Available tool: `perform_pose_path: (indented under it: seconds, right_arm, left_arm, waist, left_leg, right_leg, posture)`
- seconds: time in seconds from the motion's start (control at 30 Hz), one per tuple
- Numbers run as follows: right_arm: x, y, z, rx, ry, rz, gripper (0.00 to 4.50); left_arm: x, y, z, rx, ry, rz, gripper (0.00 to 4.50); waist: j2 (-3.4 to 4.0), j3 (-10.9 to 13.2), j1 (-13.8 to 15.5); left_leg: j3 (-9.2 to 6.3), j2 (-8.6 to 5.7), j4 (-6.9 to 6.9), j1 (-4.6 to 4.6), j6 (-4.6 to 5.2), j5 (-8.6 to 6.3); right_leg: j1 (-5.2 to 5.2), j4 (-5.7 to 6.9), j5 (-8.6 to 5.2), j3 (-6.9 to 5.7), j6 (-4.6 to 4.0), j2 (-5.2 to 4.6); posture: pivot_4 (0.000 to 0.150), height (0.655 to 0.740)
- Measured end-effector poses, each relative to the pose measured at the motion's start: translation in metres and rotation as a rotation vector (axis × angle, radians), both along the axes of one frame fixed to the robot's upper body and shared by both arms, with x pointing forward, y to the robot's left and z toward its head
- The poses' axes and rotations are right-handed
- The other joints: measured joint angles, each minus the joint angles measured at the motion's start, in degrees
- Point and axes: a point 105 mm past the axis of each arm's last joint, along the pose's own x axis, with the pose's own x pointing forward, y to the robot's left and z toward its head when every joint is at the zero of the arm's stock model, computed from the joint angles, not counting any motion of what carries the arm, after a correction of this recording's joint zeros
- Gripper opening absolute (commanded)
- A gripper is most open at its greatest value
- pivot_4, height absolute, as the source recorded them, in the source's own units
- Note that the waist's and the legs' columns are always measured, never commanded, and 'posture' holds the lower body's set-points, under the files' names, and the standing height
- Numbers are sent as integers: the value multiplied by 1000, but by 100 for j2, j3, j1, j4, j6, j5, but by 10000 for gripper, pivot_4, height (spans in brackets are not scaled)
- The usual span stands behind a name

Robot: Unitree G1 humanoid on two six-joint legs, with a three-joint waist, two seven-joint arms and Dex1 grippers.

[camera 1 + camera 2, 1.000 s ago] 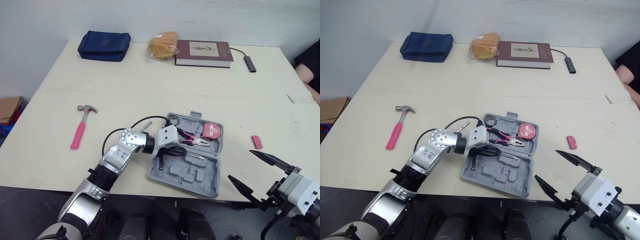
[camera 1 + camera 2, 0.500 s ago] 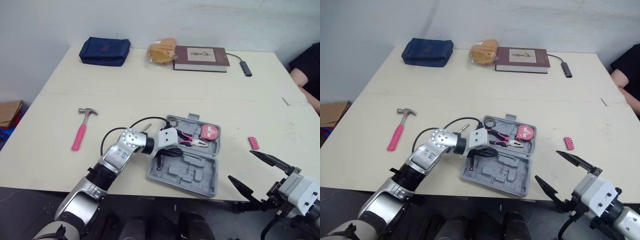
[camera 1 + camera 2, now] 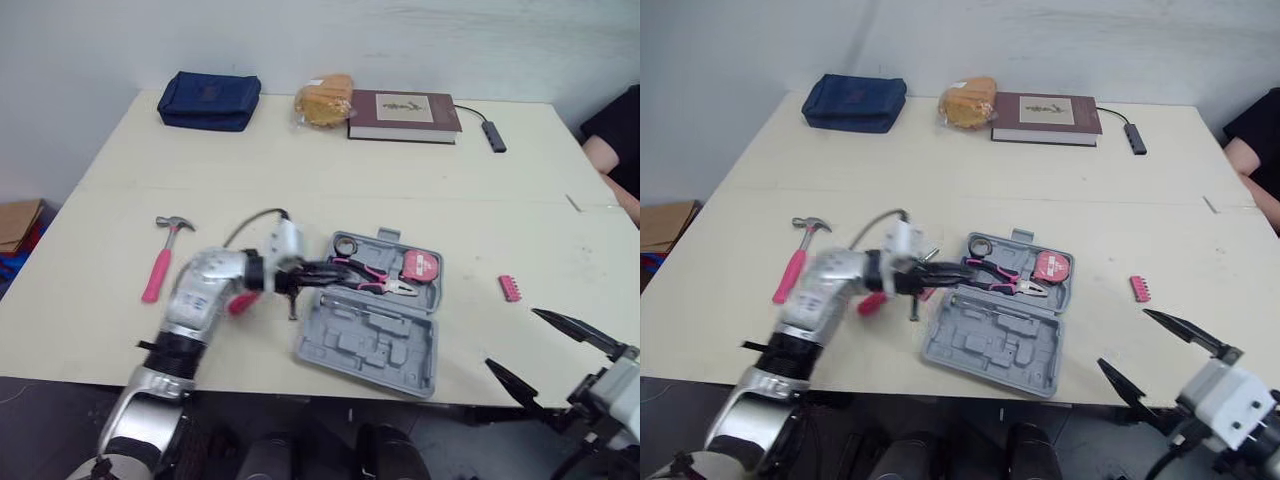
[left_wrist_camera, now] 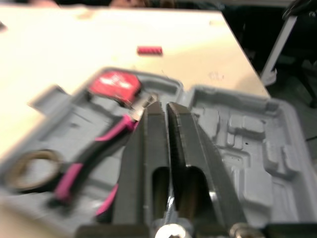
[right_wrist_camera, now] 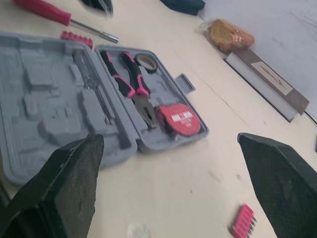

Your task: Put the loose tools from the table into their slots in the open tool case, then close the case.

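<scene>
- The left gripper (image 4: 162, 106), fingers pinched narrow with nothing seen between them, hovers at the left edge of the tool case (image 3: 370, 345) — a careless sweep could knock the pliers (image 3: 378, 280) from their slot.
- The screwdriver (image 5: 43, 9) lies just left of the case and the hammer (image 3: 160, 262) farther left, so the arm could nudge either away.
- The right gripper (image 3: 512, 338) gapes wide near the case's right front corner and could bump the case.

The left claw (image 3: 328, 269) is blurred; a person's arm (image 3: 606, 158) is cut off.
</scene>
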Motion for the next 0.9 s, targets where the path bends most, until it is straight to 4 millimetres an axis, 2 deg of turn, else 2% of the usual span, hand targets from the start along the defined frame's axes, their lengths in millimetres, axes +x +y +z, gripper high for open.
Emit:
perform_pose_path:
  seconds: [0.07,0.13,0.17,0.23,0.3,0.43,0.47,0.6,0.73,0.77,0.9]
  right_arm:
    - [-4,-9,0,-3,-2,-17,45000]
    - [-9,-23,-1,-2,-25,-65,45000]
    - [-11,-34,-3,-6,-38,-97,45000]
    - [-15,-48,-8,-10,-40,-141,45000]
    - [-20,-59,-12,-17,-41,-173,45000]
    - [-37,-102,-31,-13,-16,-323,45000]
    - [-42,-112,-36,-7,-5,-363,45000]
    - [-51,-126,-45,-11,-16,-420,45000]
    - [-67,-146,-62,8,20,-525,45000]
    - [-71,-150,-66,15,34,-551,45000]
    - [-76,-154,-70,14,44,-572,45000]
  left_arm:
    - [4,26,3,11,-14,73,21110]
    - [10,65,-6,61,-9,196,30074]
    - [13,93,-12,89,-2,285,35175]
    - [16,126,-14,97,3,401,44001]
    - [16,152,-13,94,-4,492,44647]
    - [0,234,-15,63,-15,810,44647]
    - [-4,249,-14,42,-21,879,44647]
    - [-22,285,-9,56,-29,1018,44647]
    - [-63,351,-26,102,45,1277,44647]
    - [-72,362,-29,100,52,1331,44647]
    - [-89,383,-31,104,51,1434,44647]
  waist:
    - [2,2,-9]
    - [7,7,-20]
    - [10,16,-22]
    - [12,34,-12]
    - [18,43,10]
    - [33,54,-13]
    - [35,58,-18]
    - [42,70,-16]
    - [58,78,-78]
    - [59,79,-86]
    - [51,76,-73]
  left_leg:
    - [3,-1,-11,9,1,0]
    - [6,-1,-33,19,-2,2]
    - [6,0,-39,17,-4,2]
    - [6,0,-41,15,-5,2]
    - [5,-1,-42,11,-4,-1]
    - [7,-3,-54,12,-1,-21]
    - [7,-2,-55,12,0,-23]
    - [7,-4,-55,12,-32,-42]
    - [15,-1,-74,20,-38,-44]
    - [16,-1,-77,21,-37,-44]
    - [16,-2,-75,23,-37,-39]
  right_leg:
    - [5,-6,1,1,1,1]
    - [3,-12,0,2,1,3]
    - [-2,-14,0,2,0,6]
    - [-4,-16,-1,1,-1,4]
    - [-4,-21,-1,0,0,-2]
    - [-4,-40,-2,1,1,-5]
    - [-4,-40,-3,1,1,-5]
    - [-2,-42,-3,2,1,-9]
    - [-10,-38,-8,5,-3,-7]
    - [-10,-39,-8,6,-3,-8]
    - [-9,-34,-6,9,-1,-14]
  posture:
    - [1500,7400]
    - [1500,7400]
    - [1500,7400]
    - [1500,7400]
    - [1500,7400]
    - [1500,7400]
    - [1500,7400]
    - [1500,7400]
    - [1500,7400]
    - [1500,7400]
    - [1500,7400]
